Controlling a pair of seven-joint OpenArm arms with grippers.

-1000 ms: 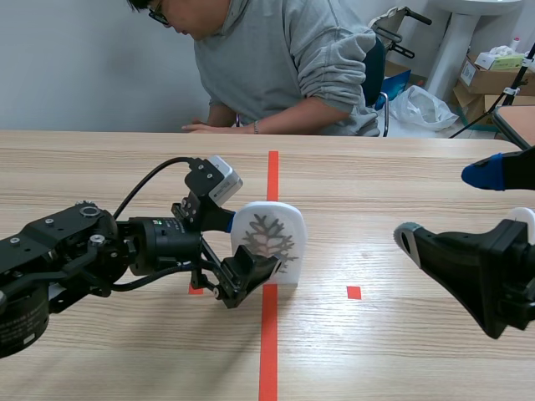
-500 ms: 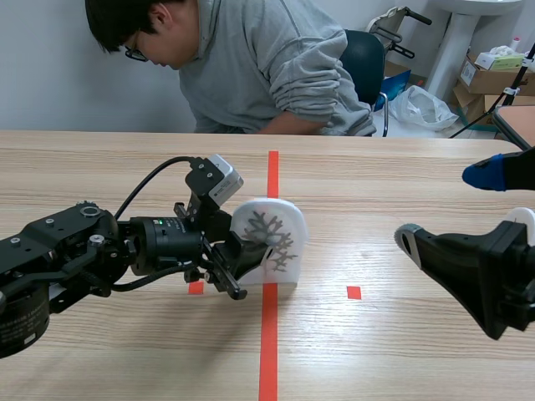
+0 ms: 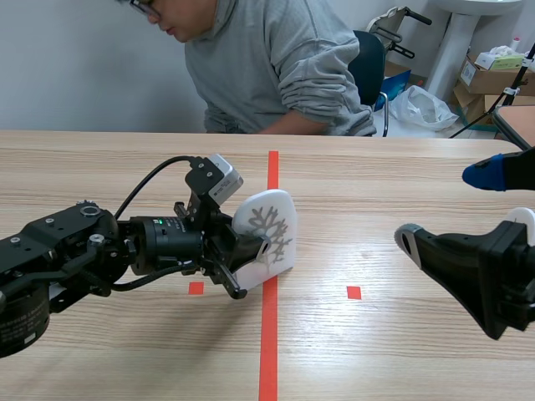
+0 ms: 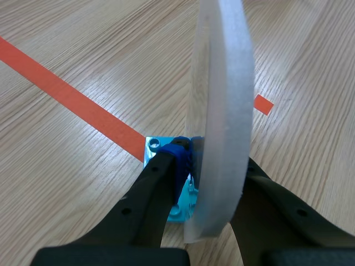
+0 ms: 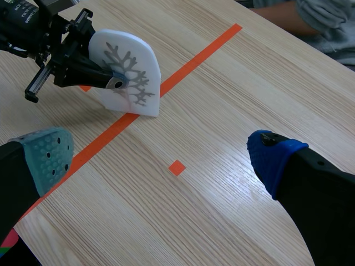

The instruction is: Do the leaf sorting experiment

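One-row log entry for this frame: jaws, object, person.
left jaws: shut on leaf tile | leaf tile: tilted, at orange tape line | right jaws: open, empty, apart from tile | person: opposite side

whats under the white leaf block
Only the wooden table and the orange tape line show below the white leaf block, which is held in the left gripper. The spot directly beneath its base is covered.

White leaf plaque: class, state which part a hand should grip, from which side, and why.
Pinch the white leaf plaque across its two flat faces, low down, edge-on from the robot's left, as the left hand does: it is thin and stands tilted on its edge.
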